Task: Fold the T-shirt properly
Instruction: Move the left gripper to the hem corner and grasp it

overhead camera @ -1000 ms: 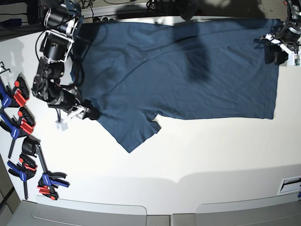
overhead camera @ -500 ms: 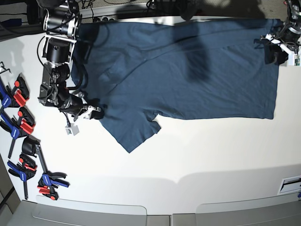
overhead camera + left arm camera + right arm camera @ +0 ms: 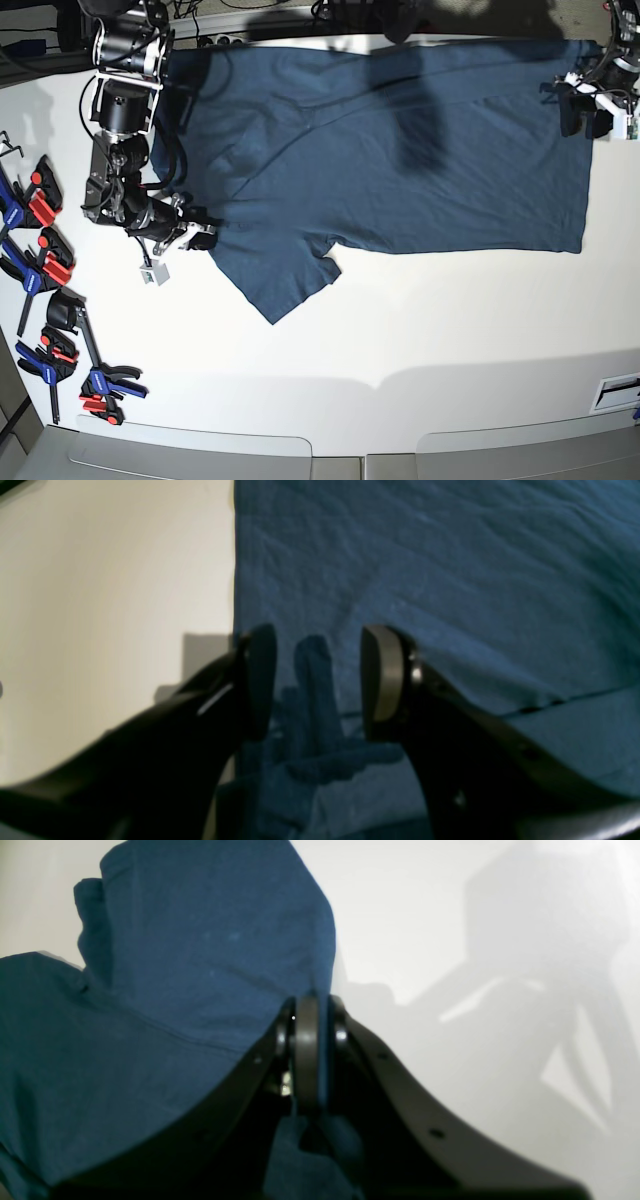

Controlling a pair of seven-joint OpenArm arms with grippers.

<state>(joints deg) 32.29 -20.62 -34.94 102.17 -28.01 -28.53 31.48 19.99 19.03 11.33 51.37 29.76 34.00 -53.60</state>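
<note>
Plain navy-blue T-shirt (image 3: 400,150), white table (image 3: 450,330), red-and-blue clamps (image 3: 45,265)

white table (image 3: 420,340) | blue-and-red clamps (image 3: 45,270) along its left edge

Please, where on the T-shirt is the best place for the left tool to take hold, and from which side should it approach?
Probably the hem edge of the T-shirt, approached from the bare table side. The left tool is open over that straight, flat edge.
</note>
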